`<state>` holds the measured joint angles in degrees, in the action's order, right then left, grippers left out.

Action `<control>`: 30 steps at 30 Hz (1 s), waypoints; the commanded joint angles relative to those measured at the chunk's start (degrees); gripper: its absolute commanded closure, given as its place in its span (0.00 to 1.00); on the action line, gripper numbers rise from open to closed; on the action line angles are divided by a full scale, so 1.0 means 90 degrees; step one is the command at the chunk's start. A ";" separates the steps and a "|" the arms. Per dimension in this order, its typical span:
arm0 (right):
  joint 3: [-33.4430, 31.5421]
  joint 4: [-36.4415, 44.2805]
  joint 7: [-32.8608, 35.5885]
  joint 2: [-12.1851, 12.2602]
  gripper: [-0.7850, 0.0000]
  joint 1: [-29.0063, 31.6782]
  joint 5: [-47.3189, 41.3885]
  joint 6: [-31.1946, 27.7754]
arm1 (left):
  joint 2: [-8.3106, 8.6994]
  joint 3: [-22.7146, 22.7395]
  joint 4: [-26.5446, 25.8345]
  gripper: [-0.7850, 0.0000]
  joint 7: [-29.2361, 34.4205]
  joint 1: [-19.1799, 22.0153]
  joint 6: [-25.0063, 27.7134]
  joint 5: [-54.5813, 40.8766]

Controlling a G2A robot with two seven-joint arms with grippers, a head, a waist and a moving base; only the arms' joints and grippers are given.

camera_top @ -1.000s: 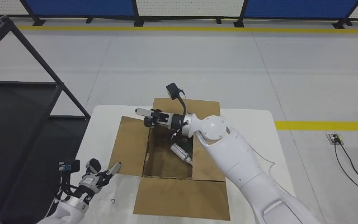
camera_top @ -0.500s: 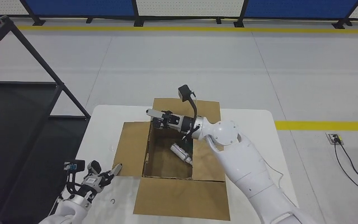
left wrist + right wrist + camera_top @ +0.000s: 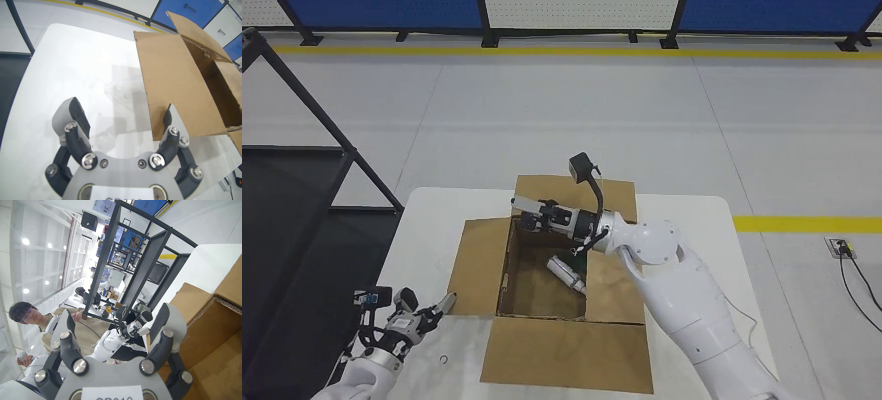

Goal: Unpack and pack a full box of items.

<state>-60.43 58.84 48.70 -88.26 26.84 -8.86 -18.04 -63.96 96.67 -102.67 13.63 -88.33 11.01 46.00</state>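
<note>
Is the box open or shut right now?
Open: flaps of the box lie spread outward, and a white item lies inside.

Logo print on the blue panel (image 3: 190,9) and white panel (image 3: 221,33); small, not reading it off. Left label (image 3: 122,193) under my left pincer (image 3: 122,102) and right label (image 3: 113,393) under my right pincer (image 3: 116,308) are cut by the edge, unreadable. Poster (image 3: 103,206): too small.

You had a white table (image 3: 427,235) with rounded corners, and a cardboard box (image 3: 474,262) stood open on its middle, flaps folded outward, the far flap at the far edge. A small dark piece (image 3: 445,359) lay on the bare top toward the near left corner, near the box's near flap.
</note>
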 commanded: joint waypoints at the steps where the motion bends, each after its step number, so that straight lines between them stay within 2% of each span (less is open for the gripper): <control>1: -0.0002 0.0072 0.0015 0.0012 0.00 0.0022 0.0037 0.0054 | -0.0006 0.0076 -0.0099 0.00 -0.0126 -0.0037 0.0026 -0.0152; 11: -0.0131 0.0613 0.0062 0.0126 0.00 0.0275 0.0365 0.0170 | -0.0009 0.0417 -0.0697 0.00 -0.0310 -0.0229 0.0097 -0.0410; 25: -0.0716 0.1768 0.0092 0.0404 0.00 0.1107 0.0723 0.0348 | -0.0022 0.0910 -0.1600 0.00 -0.0490 -0.0377 0.0073 -0.0766; 30: -0.0940 0.2136 0.0104 0.0502 0.00 0.1409 0.0818 0.0366 | -0.0020 0.1059 -0.2120 0.00 -0.0481 -0.0416 0.0178 -0.0790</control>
<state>-68.48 77.35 49.66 -83.91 39.00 -1.74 -14.76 -64.15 106.07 -120.64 9.21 -92.06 12.39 38.82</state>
